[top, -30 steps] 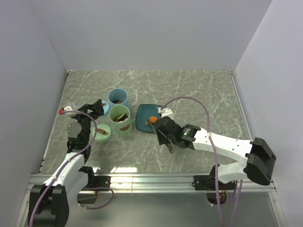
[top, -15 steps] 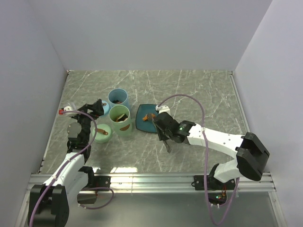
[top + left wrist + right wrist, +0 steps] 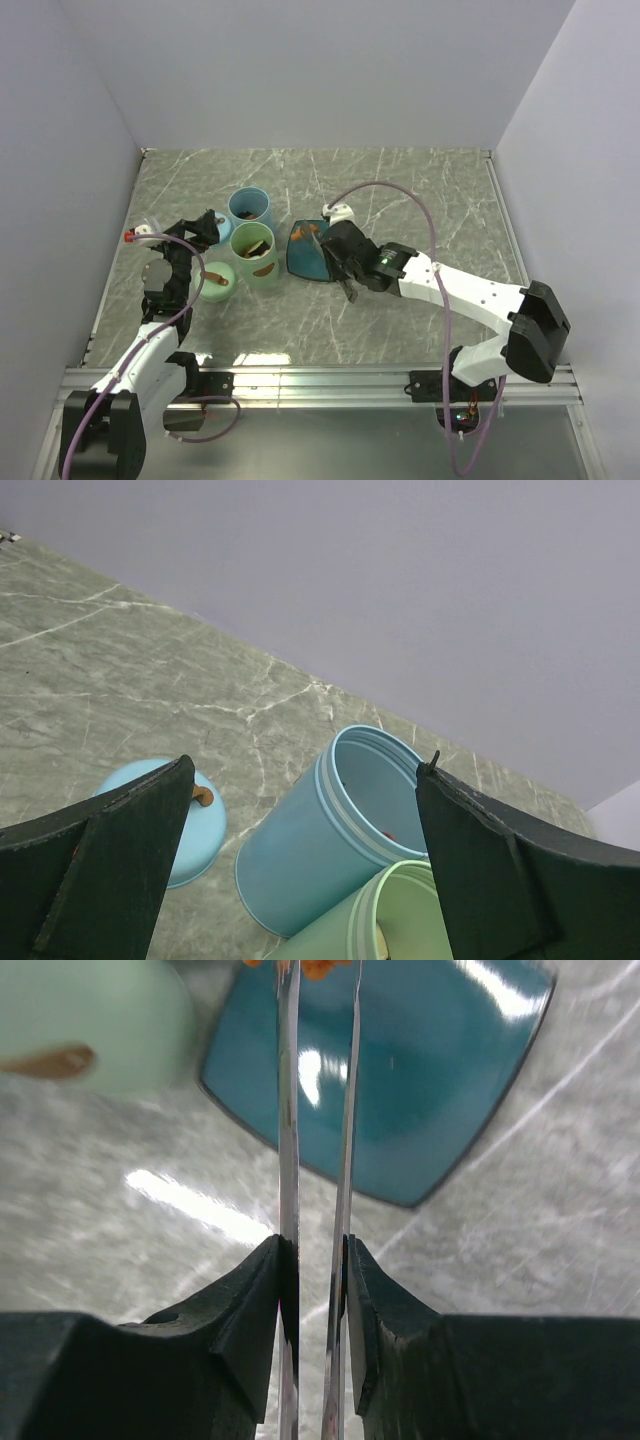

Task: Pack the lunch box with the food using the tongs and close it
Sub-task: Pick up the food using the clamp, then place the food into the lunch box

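The right gripper [image 3: 315, 1260] squeezes the tongs [image 3: 289, 1110] tighter over the plate [image 3: 420, 1080].
Tips now seem to nip orange chunks [image 3: 318, 968] at the plate's far edge; left gripper [image 3: 305, 780] gapes empty.

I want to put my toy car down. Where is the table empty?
Bare table runs from the teal plate to the right wall, and behind the blue cup to the back wall. Around the green cup it is crowded.

Left gripper [image 3: 308, 770]: both dark fingers [image 3: 120, 870] at the lower frame corners, spread wide, holding nothing. Between them stands an upright, open light-blue cylindrical plastic container [image 3: 330, 850]. A pale-green cylindrical container [image 3: 400, 920] sits just beside it, nearer the camera. A round light-blue lid [image 3: 205, 840] lies flat on the grey-green marble table [image 3: 120, 670], partly hidden by the left-hand finger.
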Controlling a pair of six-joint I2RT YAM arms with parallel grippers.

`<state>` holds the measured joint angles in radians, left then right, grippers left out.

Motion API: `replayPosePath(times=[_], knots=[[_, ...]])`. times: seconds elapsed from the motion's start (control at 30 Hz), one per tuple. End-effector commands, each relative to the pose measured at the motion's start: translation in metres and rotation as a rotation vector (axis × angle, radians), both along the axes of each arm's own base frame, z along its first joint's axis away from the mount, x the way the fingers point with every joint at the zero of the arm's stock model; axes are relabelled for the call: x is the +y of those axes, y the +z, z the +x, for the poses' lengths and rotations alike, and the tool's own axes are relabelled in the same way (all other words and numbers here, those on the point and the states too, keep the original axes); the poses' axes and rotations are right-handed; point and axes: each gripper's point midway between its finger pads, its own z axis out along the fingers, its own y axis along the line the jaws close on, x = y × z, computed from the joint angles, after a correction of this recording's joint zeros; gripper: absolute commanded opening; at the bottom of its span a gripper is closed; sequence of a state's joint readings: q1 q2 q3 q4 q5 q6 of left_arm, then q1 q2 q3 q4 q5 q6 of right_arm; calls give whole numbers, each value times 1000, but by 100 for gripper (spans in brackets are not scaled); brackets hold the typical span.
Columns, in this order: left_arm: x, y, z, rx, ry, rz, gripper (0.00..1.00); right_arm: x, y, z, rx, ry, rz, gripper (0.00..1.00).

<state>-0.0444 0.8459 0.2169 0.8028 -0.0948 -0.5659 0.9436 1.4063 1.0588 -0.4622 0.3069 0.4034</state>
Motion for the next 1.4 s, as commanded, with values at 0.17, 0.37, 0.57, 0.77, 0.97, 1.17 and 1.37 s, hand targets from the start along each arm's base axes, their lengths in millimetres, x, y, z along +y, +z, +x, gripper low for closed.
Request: replayPosePath(times=[0.17,0.37,0.57,0.77,0.97,1.17,1.37], knots=[[1,16,-1,-54,3,-10,99,7,97,28,-219,-9,102,22],[1,17,-1,-54,3,-10,99,22,136,39,-298,44,128,22],[1,16,0,-52,2,-10,99,51,143,50,-303,115,128,22],[1,17,-1,-54,3,-10,99,81,138,61,-281,182,110,22],[1,17,-1,-55,3,-10,99,91,137,60,-275,210,107,23],[1,17,-1,-54,3,-10,99,94,139,58,-281,222,107,35],[1,17,-1,-54,3,-10,100,97,142,58,-292,235,104,46]])
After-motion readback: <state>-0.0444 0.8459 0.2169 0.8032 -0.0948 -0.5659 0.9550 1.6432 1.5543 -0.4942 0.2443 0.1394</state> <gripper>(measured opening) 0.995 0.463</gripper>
